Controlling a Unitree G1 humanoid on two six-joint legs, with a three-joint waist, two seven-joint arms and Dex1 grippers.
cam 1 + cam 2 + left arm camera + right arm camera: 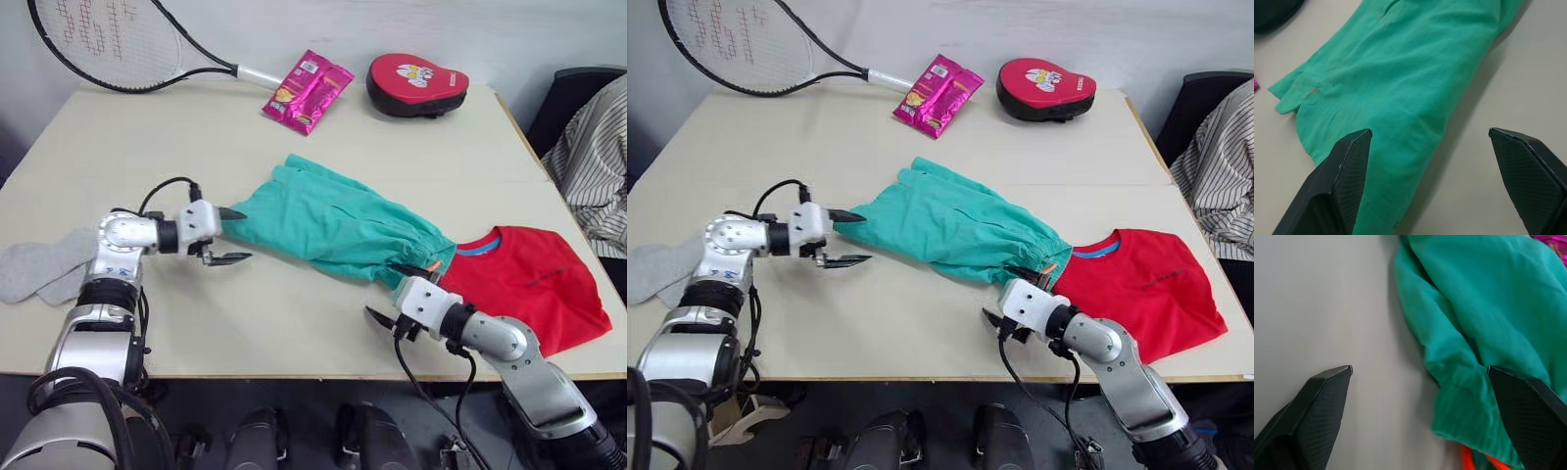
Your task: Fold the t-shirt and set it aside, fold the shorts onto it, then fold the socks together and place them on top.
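The teal shorts (pixel 333 220) lie slanted across the middle of the table (pixel 294 323), their waist end with an orange drawstring tip touching the folded red t-shirt (pixel 534 284) at the right. My left gripper (pixel 233 235) is open at the shorts' left leg end, one finger over the cloth and one over bare table; the left wrist view shows the shorts (pixel 1400 73) just ahead of the fingers. My right gripper (pixel 394 292) is open at the waist corner (pixel 1464 396), near the front edge. The grey socks (pixel 39 266) lie flat at the far left.
Along the back of the table lie a tennis racket (pixel 118 44), a pink snack packet (pixel 308 90) and a red padded mitt (pixel 416 83). A striped garment lies beyond the table's right edge, on a black chair (pixel 573 93).
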